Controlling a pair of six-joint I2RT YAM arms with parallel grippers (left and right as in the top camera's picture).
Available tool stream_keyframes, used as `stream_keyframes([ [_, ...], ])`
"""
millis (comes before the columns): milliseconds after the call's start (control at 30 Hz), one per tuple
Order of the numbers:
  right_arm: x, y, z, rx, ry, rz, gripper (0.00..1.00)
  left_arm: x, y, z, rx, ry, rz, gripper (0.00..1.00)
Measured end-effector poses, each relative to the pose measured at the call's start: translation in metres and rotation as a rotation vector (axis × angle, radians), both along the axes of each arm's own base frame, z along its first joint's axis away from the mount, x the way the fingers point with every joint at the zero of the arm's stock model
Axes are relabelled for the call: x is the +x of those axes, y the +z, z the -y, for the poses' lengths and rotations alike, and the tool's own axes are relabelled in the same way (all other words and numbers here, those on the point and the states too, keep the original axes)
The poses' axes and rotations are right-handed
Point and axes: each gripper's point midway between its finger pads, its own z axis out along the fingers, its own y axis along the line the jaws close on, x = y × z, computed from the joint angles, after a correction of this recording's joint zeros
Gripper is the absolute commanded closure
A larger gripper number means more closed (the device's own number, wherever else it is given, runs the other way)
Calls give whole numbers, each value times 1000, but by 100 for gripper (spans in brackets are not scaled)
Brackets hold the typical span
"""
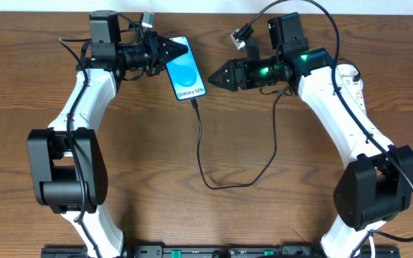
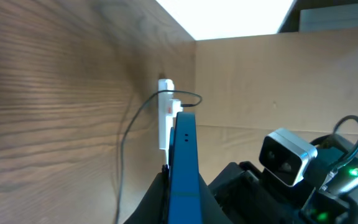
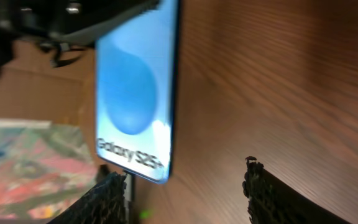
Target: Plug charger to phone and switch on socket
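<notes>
while the left fingers [image 1: 172, 49] pinch the phone [image 1: 186, 69], the socket [image 1: 354, 86] waits for its switch

as the charger [image 1: 201, 143] loops over the near table [image 1: 264, 215], its tip runs up to the phone's lower end and looks seated, though the joint is too small to confirm. the right fingers [image 3: 107, 199] stand spread and empty, just beside that end. farther on, the left fingers are pressed onto the phone's top end. its blue screen reads "galaxy s25+". plugging seems done, so step 2 is likely next: 1 arm must reach the socket, partly hidden by the right arm, and press its switch.
</notes>
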Motion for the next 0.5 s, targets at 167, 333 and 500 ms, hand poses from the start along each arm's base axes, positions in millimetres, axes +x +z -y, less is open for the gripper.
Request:
stream_keyframes([
  [167,5,-18,15,-116,-67,-12,41,-9,-21,-3,64,4,-52,93],
  [333,7,-28,25,-192,-99,-9,41,-24,-51,-10,182,9,-124,93],
  [500,3,-38,35,-258,-118,-37,41,-30,-66,-11,275,-9,-98,93],
])
